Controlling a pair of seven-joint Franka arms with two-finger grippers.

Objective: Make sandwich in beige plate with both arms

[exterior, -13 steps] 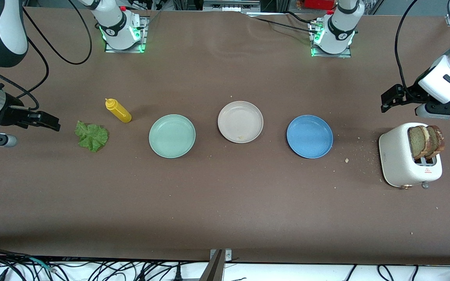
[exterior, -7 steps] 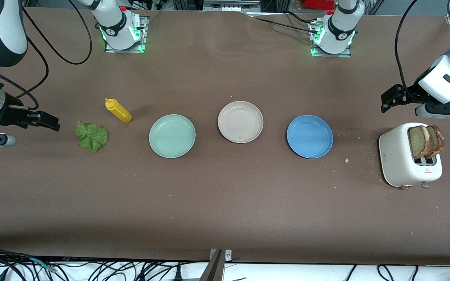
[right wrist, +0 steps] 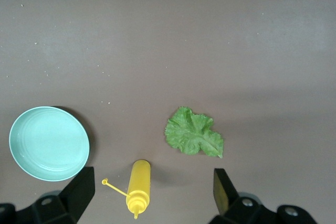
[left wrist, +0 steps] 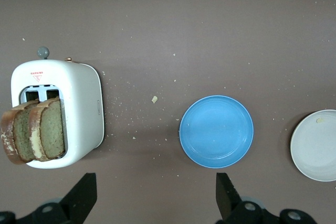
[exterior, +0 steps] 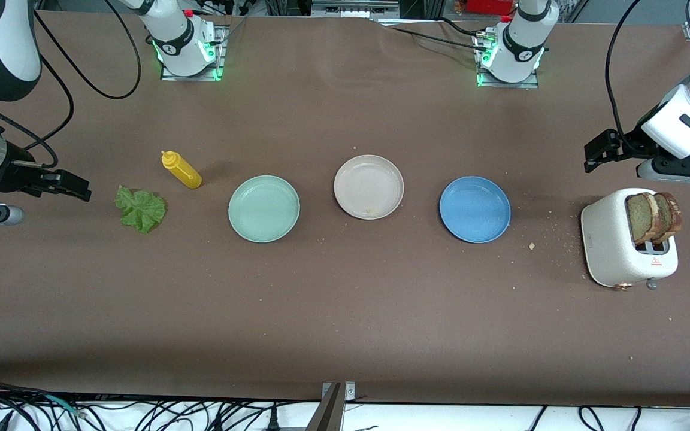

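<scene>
The beige plate (exterior: 369, 187) (left wrist: 317, 145) lies mid-table between two other plates and holds only a crumb. Two brown bread slices (exterior: 653, 216) (left wrist: 34, 135) stand upright in the slots of a white toaster (exterior: 611, 239) at the left arm's end. A ruffled green lettuce leaf (exterior: 140, 208) (right wrist: 193, 136) lies flat on the table at the right arm's end. My left gripper (exterior: 595, 152) (left wrist: 155, 203) hangs open and empty over bare table beside the toaster. My right gripper (exterior: 74, 185) (right wrist: 153, 184) hangs open and empty over the table beside the lettuce.
A mint green plate (exterior: 264, 208) and a blue plate (exterior: 475, 209) flank the beige one. A yellow squeeze bottle (exterior: 181, 170) lies on its side near the lettuce. Crumbs dot the table between the blue plate and the toaster.
Nothing has moved.
</scene>
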